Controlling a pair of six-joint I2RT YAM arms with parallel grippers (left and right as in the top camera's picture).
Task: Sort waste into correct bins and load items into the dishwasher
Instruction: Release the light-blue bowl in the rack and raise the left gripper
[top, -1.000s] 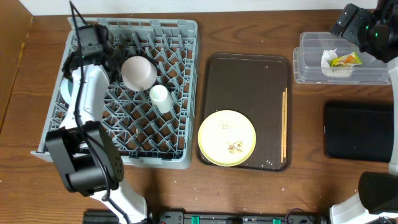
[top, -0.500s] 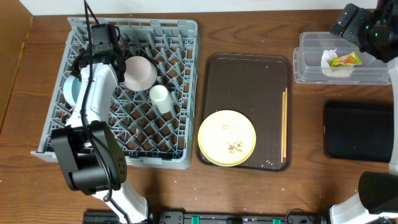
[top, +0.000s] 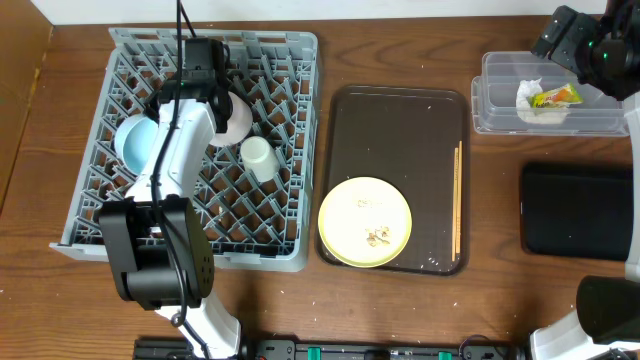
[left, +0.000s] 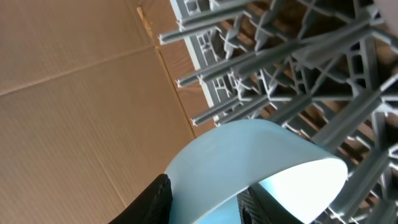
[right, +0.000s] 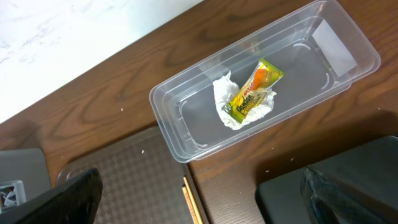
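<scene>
While pegs of grey plastic rack (top: 270, 215) prop light blue bowl (top: 130, 145) tilted, frame-left | left gripper (left: 202, 202) part-open astride rim, hold unclear | right gripper (right: 196, 196) wide, empty.

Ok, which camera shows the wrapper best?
Right wrist: the wrapper lies large and unblocked on the tissue in the tub. Overhead shows it small and far off. Left wrist misses it.

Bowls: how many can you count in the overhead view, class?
2. A light blue bowl sits left in the rack; a pale pink bowl lies nearer its middle, partly under the left arm. Another could hide beneath it.
</scene>
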